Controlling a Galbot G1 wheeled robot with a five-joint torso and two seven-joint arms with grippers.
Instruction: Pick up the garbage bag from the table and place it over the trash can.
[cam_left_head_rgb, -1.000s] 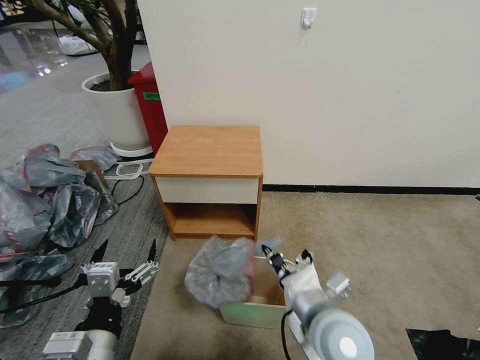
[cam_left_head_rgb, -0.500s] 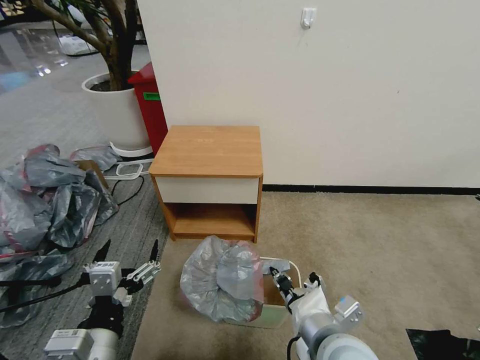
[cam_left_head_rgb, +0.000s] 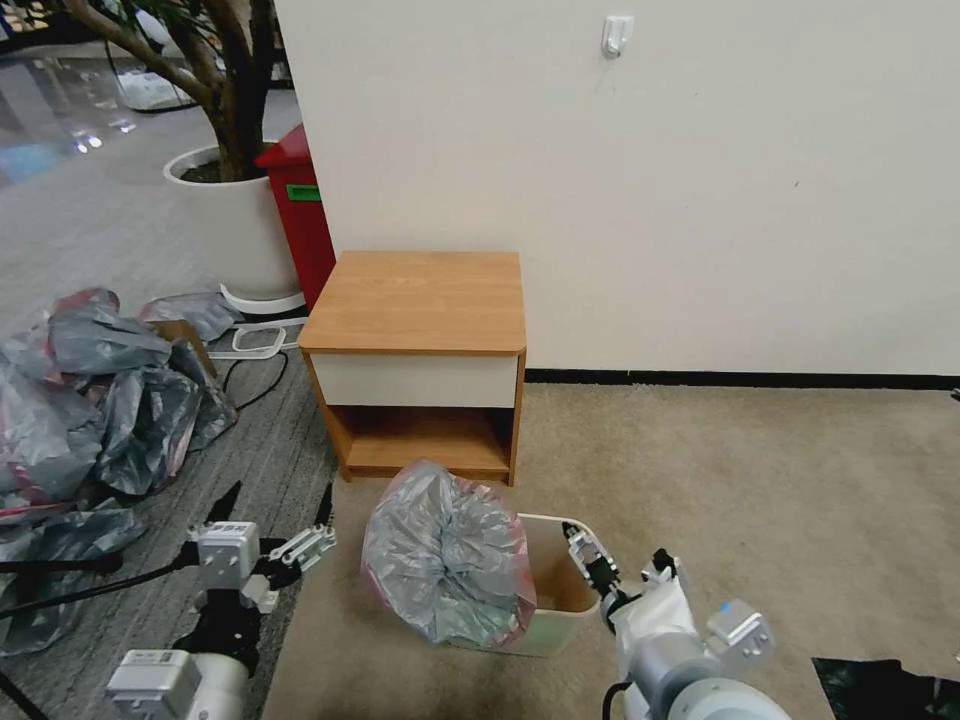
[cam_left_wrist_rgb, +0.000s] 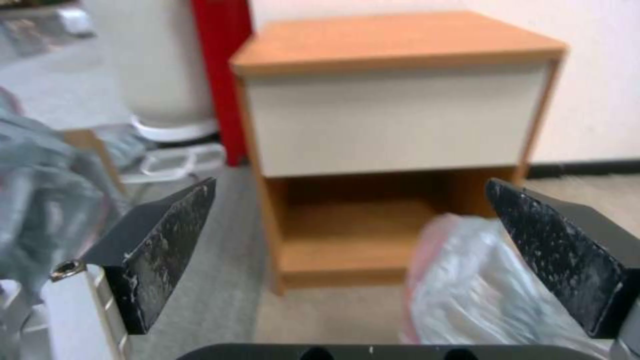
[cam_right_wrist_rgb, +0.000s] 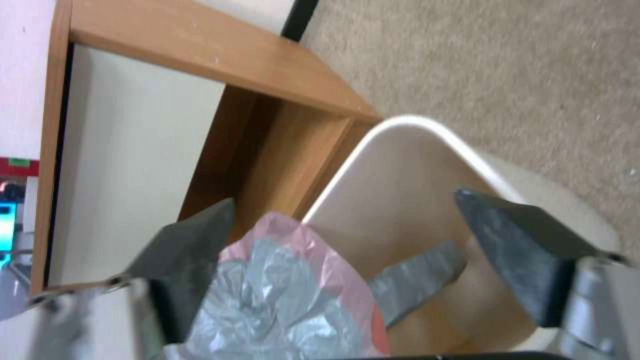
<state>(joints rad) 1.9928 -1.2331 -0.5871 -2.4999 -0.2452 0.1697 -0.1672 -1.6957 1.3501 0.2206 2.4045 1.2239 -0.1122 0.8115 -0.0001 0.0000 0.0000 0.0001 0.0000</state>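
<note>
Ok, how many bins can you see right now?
2: the trash can on the carpet before the table, garbage bag draped on it; a red bin beside the planter.

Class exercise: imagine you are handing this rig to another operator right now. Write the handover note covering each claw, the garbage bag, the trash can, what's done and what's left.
Left claw: open, holding nothing, low beside the nightstand.
Right claw: open, holding nothing, just above the trash can's right rim.
Garbage bag: off the nightstand, draped over the can's left side, pink-red rim showing; a grey strip hangs inside.
Done: pickup and carry.
Left: the right half of the rim is bare, so the bag probably needs spreading over the whole opening.
</note>
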